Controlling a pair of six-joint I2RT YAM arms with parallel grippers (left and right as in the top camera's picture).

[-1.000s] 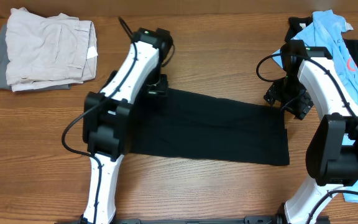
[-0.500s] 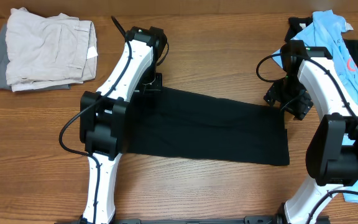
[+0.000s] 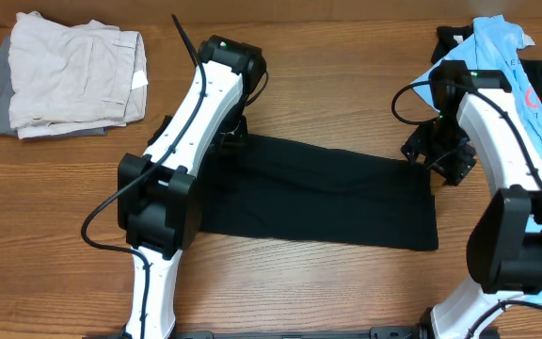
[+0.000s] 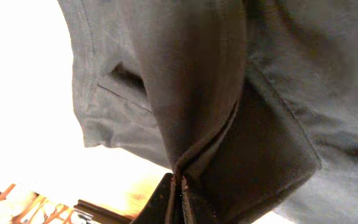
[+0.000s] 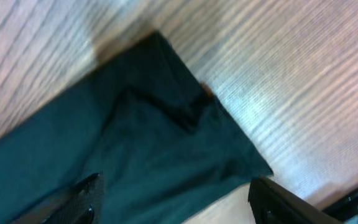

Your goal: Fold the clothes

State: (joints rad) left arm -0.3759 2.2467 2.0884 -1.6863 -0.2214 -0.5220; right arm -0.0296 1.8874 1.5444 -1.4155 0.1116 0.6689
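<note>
Overhead: I saw the black shirt (image 3: 318,198) lying on the counter (image 3: 327,85) as a long folded band, and I judged further folds due. The blue polo (image 3: 497,47) lay unfolded at right. Left wrist: the left gripper (image 4: 180,186) pinched a shirt edge. Right wrist: the right gripper (image 5: 174,186) stood wide above the shirt's corner.

Black shirt (image 3: 318,193) in long flat band; blue polo (image 3: 493,43) crumpled

2 white arms (image 3: 188,118), black joints (image 3: 158,202), looping black cables (image 3: 394,100), green lights (image 3: 220,45).
</note>
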